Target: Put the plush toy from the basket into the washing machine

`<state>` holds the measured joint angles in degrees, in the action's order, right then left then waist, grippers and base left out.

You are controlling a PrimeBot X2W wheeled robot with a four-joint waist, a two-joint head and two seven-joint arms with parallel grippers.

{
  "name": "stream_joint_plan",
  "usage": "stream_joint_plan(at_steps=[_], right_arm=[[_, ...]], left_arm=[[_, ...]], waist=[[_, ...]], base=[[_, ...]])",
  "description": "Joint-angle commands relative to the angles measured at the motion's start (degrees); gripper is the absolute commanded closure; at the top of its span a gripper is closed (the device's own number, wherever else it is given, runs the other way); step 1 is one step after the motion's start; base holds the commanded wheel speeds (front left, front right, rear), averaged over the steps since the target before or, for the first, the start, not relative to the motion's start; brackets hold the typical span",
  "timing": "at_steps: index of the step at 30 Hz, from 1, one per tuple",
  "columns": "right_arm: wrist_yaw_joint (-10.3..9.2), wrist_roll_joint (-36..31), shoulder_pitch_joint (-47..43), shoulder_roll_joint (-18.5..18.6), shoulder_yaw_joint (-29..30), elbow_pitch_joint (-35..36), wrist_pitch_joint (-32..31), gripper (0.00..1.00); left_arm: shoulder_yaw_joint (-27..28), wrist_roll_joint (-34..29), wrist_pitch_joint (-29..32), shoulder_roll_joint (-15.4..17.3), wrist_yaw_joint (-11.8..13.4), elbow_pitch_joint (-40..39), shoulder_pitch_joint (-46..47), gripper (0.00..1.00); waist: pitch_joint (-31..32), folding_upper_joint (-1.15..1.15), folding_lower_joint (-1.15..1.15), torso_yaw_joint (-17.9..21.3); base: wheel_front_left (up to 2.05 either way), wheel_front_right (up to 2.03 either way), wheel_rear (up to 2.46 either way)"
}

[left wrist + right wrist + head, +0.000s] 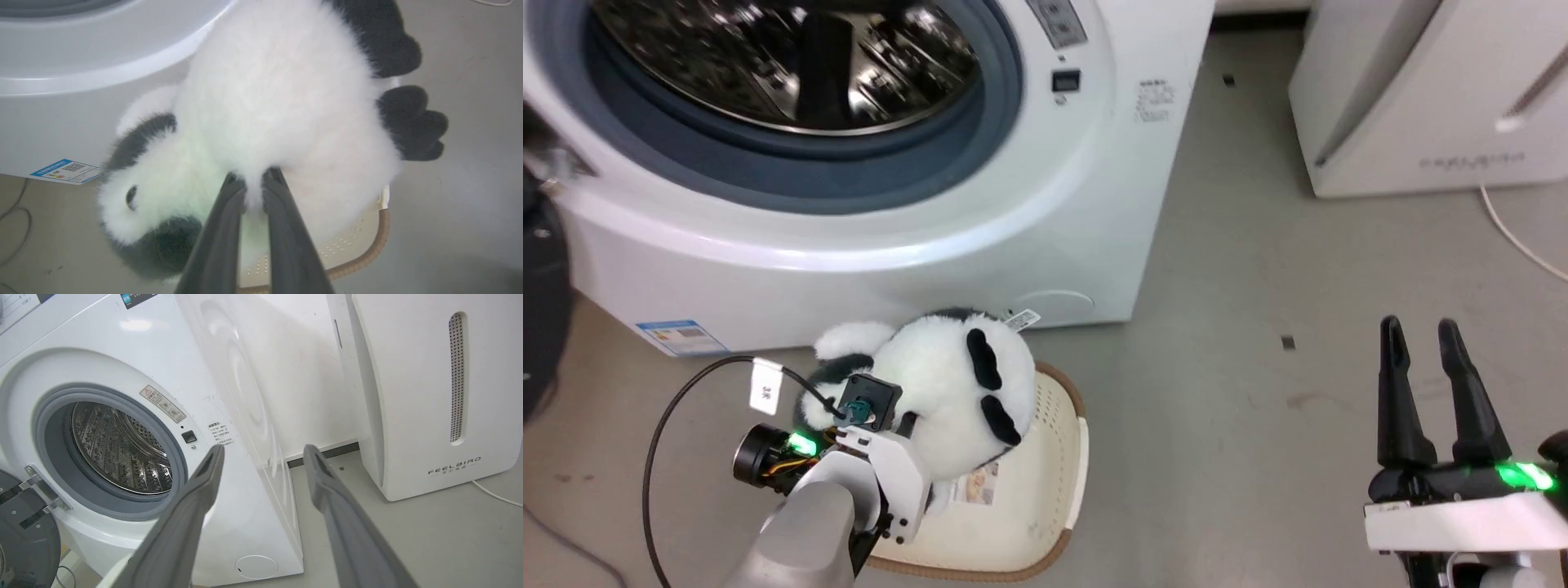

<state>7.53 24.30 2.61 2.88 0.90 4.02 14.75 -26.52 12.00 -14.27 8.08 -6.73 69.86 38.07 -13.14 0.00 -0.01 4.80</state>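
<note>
One panda plush toy (931,371), one cream basket (1058,457), one front-loading washing machine (890,245), one white FEELBIRD appliance (416,396).

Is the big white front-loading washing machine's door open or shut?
Open: the dark round door stands swung aside, leaving the perforated steel drum bare inside the grey rubber seal.

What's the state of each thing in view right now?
plush toy: pinched by the left tool, hanging over the basket.
left tool: shut on the plush toy's fur.
right tool: open, empty.
basket: on the floor, bottom sticker uncovered.
washing machine: door swung open, visible part of drum empty.
</note>
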Motion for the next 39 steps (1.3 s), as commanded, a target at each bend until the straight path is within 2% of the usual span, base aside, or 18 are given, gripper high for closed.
stream_joint_plan(at_steps=[1, 12, 20, 29, 39], right_arm=[[-0.04, -0.4, -1.0, 0.0, 0.1, -0.2, 0.2, 0.00], [-0.04, -0.8, -3.7, 0.0, 0.0, -0.8, 0.2, 0.00], [-0.04, -0.9, -2.7, 0.0, -0.5, -0.5, 0.2, 0.00], [-0.04, -0.4, 0.0, 0.0, 0.1, 0.1, 0.2, 0.00], [-0.04, 1.1, 4.6, 0.0, 0.5, 1.2, 0.2, 0.00]], left_arm=[[0.6, 0.6, -0.7, 0.3, 0.3, -1.7, -1.0, 1.00], [4.6, 1.3, -0.7, 3.1, 3.3, -19.6, -7.0, 1.00], [8.3, 1.5, -0.7, 3.3, 5.6, -27.0, -6.6, 1.00], [11.8, 1.0, -0.7, 4.0, 6.7, -29.5, -1.5, 1.00], [16.1, -0.4, -0.7, 7.6, 7.2, -28.2, 9.2, 1.00]], waist=[[2.4, 0.00, 0.01, -1.8], [5.8, 0.00, 0.01, -4.3], [4.2, 0.00, 0.01, -4.2], [-1.8, 0.00, 0.01, -1.9], [-11.4, 0.00, 0.01, 2.7]], base=[[0.00, 0.00, 0.00], [0.00, 0.00, 0.00], [0.00, 0.00, 0.00], [0.00, 0.00, 0.00], [0.00, 0.00, 0.00]])
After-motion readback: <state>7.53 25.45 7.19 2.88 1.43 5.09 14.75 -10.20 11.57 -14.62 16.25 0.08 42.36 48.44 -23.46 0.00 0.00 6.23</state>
